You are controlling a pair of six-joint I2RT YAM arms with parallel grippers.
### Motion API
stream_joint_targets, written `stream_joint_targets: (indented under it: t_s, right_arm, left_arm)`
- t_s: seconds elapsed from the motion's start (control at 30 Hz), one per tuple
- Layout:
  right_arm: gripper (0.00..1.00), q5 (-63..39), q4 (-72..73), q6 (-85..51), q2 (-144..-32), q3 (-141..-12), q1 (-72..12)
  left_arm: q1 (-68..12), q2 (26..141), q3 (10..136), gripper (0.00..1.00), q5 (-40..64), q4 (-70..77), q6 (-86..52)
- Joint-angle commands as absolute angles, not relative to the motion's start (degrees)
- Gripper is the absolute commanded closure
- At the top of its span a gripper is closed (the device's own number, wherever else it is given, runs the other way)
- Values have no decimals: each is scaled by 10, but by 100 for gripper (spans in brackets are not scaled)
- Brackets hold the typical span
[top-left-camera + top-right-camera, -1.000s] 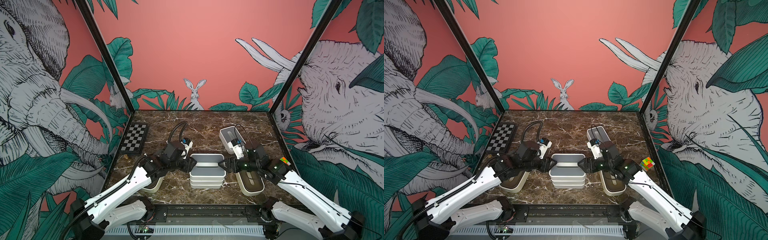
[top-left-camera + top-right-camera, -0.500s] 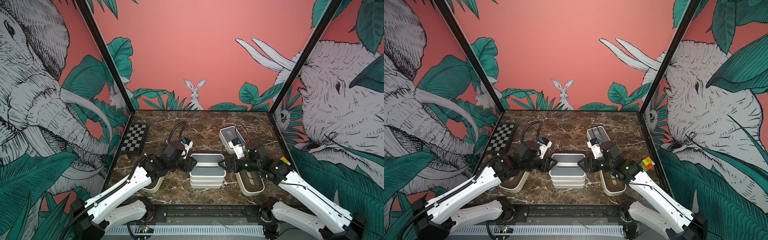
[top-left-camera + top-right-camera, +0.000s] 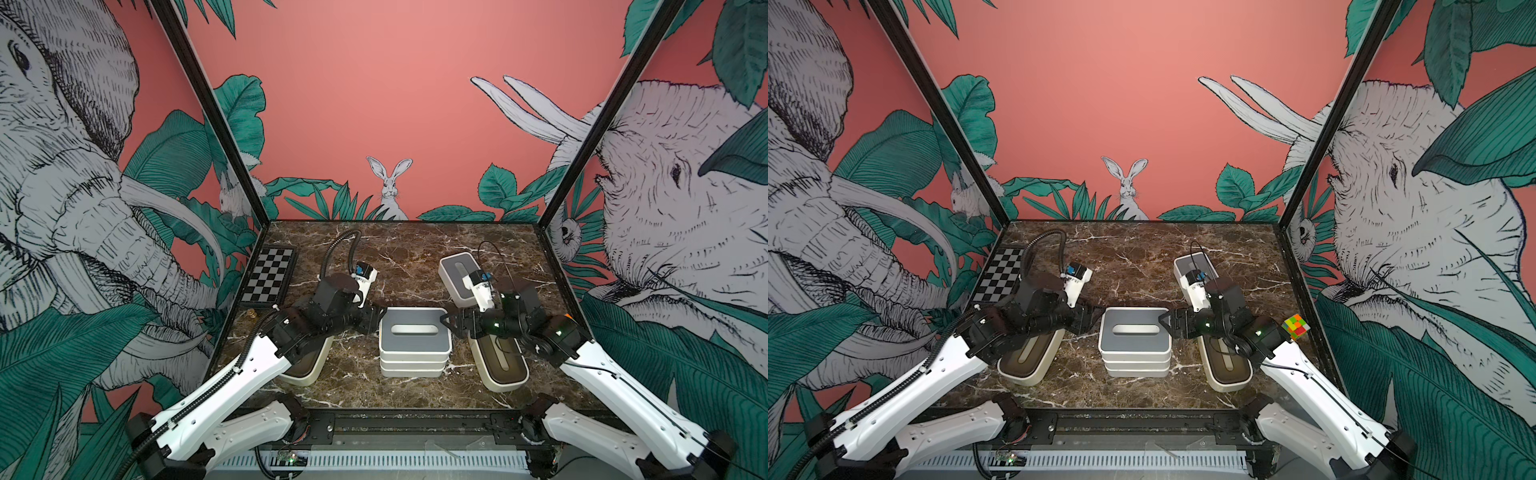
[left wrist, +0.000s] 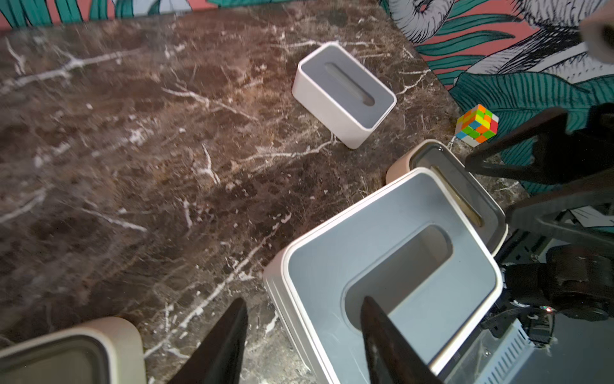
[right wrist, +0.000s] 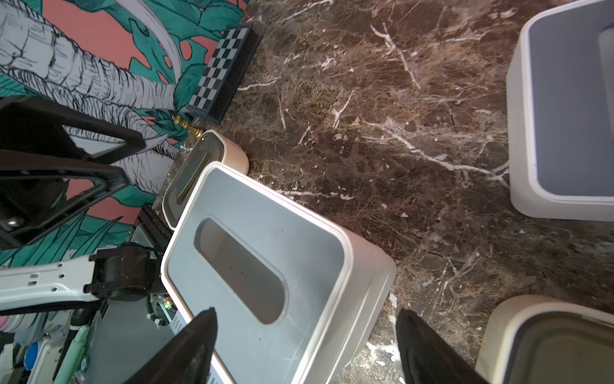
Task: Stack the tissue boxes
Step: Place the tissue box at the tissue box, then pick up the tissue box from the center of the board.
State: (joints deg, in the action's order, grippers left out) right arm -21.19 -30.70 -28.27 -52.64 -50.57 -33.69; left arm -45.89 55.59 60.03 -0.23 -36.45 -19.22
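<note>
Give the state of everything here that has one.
centre stack: three boxes high, grey lid on top
rear grey box: alone on table, unstacked
left cream box: on table, unstacked
right cream box: on table, unstacked
left gripper: open, straddling the stack's top rim
right gripper: open, straddling the opposite rim

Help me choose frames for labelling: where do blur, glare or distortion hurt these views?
Left wrist view: the marble table is smeared by blur, though the grey-lidded box stays readable. Right wrist view: sharper, only the right tool's fingers look soft. Both top views: even light, no glare, wide-angle splay in the frame posts.
</note>
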Motion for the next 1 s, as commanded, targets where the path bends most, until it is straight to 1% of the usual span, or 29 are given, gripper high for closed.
stream_joint_targets:
  t_s: [0.0,0.13,0.23,0.37,0.47,0.53,0.63,0.73,0.87,0.93,0.97]
  right_arm:
    - [16,-202,-310,-281,-522,-517,-305]
    - [16,-188,-334,-273,-524,-529,-266]
    - [16,-157,-364,-249,-543,-560,-241]
    - [14,-132,-394,-213,-607,-618,-194]
    - [13,-96,-410,-181,-674,-665,-173]
    - [13,-81,-407,-164,-716,-690,-163]
    - [13,-33,-400,-132,-774,-717,-159]
    - [15,-19,-395,-97,-832,-745,-159]
    - [18,-38,-390,-62,-892,-790,-160]
    - [21,-48,-395,-49,-913,-808,-160]
    - [23,-55,-398,-40,-940,-816,-161]
  left_arm:
    - [-455,565,635,41,-21,-364,-134]
    - [-450,598,650,37,-13,-353,-119]
    - [-450,615,650,27,7,-322,-91]
    - [-451,637,656,14,28,-288,-59]
    - [-450,659,673,9,30,-272,-41]
    - [-450,678,692,1,43,-265,-38]
    - [-450,708,723,1,77,-246,-50]
    - [-450,739,763,0,80,-250,-72]
    - [-450,780,816,0,74,-294,-86]
    - [-450,787,814,0,71,-290,-92]
    - [-449,790,812,0,67,-285,-95]
